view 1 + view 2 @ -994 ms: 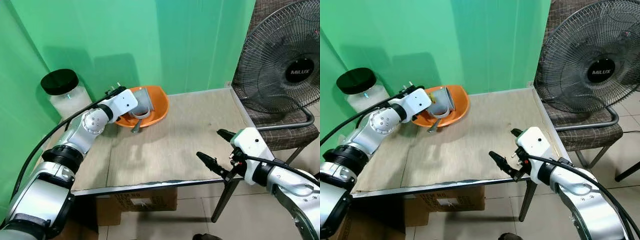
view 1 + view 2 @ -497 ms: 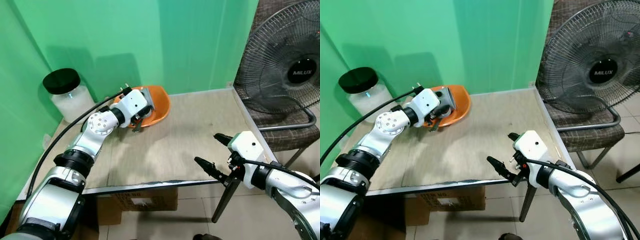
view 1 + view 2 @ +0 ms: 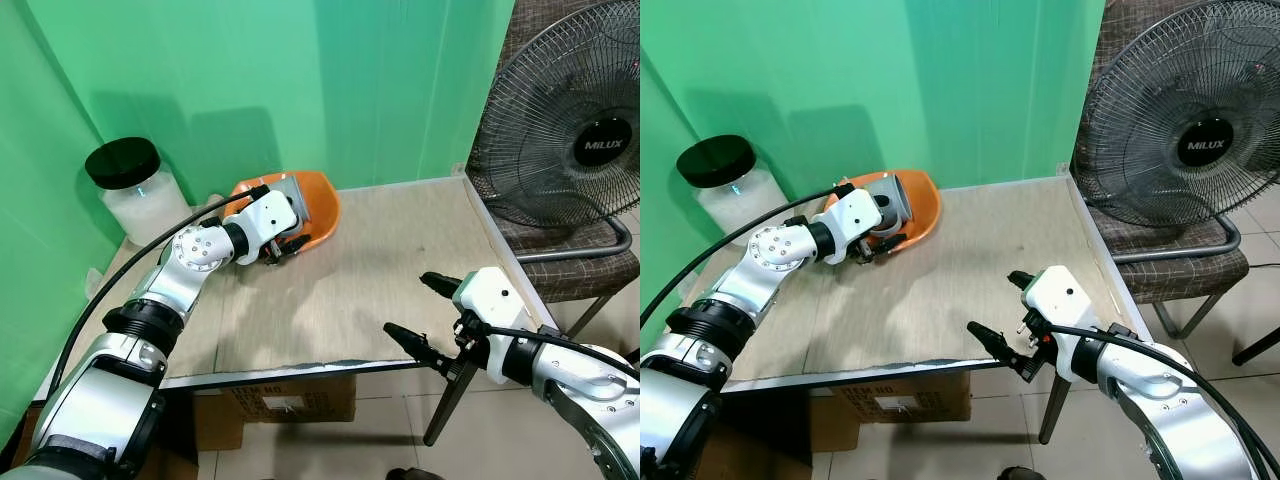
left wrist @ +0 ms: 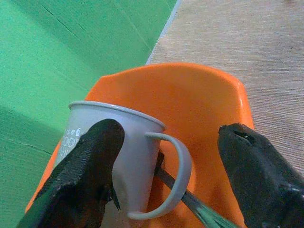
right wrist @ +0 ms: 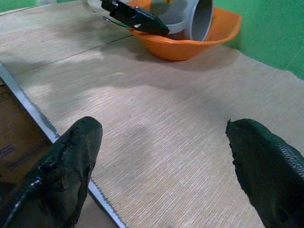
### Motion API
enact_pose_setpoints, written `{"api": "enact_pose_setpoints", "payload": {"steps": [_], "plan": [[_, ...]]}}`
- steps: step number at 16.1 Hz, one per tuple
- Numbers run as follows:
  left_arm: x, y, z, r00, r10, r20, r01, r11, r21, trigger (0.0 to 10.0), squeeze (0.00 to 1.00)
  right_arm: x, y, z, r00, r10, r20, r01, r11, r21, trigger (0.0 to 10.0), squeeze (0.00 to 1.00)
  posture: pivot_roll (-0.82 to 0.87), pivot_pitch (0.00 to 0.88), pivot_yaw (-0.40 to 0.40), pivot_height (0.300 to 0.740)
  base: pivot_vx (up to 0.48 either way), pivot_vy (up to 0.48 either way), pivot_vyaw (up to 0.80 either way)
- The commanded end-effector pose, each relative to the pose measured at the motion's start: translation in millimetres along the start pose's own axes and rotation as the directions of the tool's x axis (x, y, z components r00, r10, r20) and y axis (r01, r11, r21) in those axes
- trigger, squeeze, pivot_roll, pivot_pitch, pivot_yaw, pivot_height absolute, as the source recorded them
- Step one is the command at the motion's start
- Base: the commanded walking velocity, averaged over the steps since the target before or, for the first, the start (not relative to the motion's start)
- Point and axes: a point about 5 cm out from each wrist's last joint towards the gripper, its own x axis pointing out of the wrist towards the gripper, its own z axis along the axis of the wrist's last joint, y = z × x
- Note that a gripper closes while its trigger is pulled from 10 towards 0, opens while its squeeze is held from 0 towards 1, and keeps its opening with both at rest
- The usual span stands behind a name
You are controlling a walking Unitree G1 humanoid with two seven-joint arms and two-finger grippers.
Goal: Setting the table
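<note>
**A:** Start at your far left: what stands on the worktop (image 3: 380, 250) there?

**B:** You have a clear jar (image 3: 135, 190) with a black lid in the back left corner, against the green wall (image 3: 330, 80). Just to its right sits the orange bowl (image 3: 318, 205), also near the back edge.

**A:** And what is in the bowl?

**B:** A grey mug (image 4: 123, 156) lies on its side in it, handle turned toward your left wrist camera. A thin metal utensil (image 4: 190, 204) pokes out from under the handle; you cannot tell whether it is a spoon or a fork.

**A:** Where is your left pincer (image 3: 282, 238)?

**B:** Right at the near rim of the bowl. Its fingers (image 4: 90, 175) are spread wide, one lying against the mug's side, the other over the bowl's near side. It grips nothing.

**A:** Move on to the middle.

**B:** Bare woven mat over the worktop, and a cardboard box (image 3: 285, 400) under the front edge.

**A:** The right pincer (image 3: 425, 315)?

**B:** It hovers at the front right corner of the worktop, well apart from the bowl, fingers (image 5: 61, 166) parted and holding nothing.

**A:** Beyond that?

**B:** A black fan (image 3: 570, 130) stands on a chair (image 3: 580, 260) just beside the worktop's right edge.
</note>
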Motion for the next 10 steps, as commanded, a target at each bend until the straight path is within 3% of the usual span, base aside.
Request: {"api": "enact_pose_setpoints", "payload": {"steps": [1,3,4,5,6,10], "plan": [[-1.1,5.7,-4,0.999,0.016,-0.047,-0.014,0.999,0.037,10.0,1.0,0.5,7.0,3,0.998,0.058,0.002,-0.058,0.998,0.001,10.0,0.0,-0.11,0.0,0.104,0.74,0.0,0.0,0.0],[-0.4,10.6,-4,0.995,0.074,-0.069,-0.068,0.995,0.077,10.0,1.0,0.6,9.8,3,0.996,0.085,-0.003,-0.085,0.996,0.006,10.0,0.0,-0.11,0.0,0.103,0.74,0.0,0.0,0.0],[0.4,12.1,-6,0.991,0.098,-0.089,-0.088,0.99,0.106,10.0,0.93,0.6,11.6,2,0.995,0.102,-0.005,-0.102,0.995,0.011,10.0,0.0,-0.11,0.0,0.103,0.74,0.0,0.0,0.0],[0.6,11.8,-6,0.991,0.097,-0.092,-0.087,0.99,0.108,10.0,0.93,0.5,11.8,2,0.995,0.105,-0.006,-0.104,0.994,0.011,10.0,0.0,-0.11,0.0,0.103,0.74,0.0,0.0,0.0],[0.4,14.8,-7,0.986,0.131,-0.102,-0.117,0.984,0.138,10.0,0.0,0.2,11.9,2,0.994,0.109,-0.009,-0.109,0.994,0.01,10.0,0.0,-0.11,0.0,0.103,0.74,0.0,0.0,0.0],[-0.7,22.4,-3,0.978,0.183,-0.098,-0.157,0.961,0.229,10.0,0.0,-1.6,13.0,1,0.993,0.114,-0.018,-0.114,0.993,0.009,10.0,0.0,-0.11,0.0,0.109,0.74,0.0,0.0,0.0]]}}
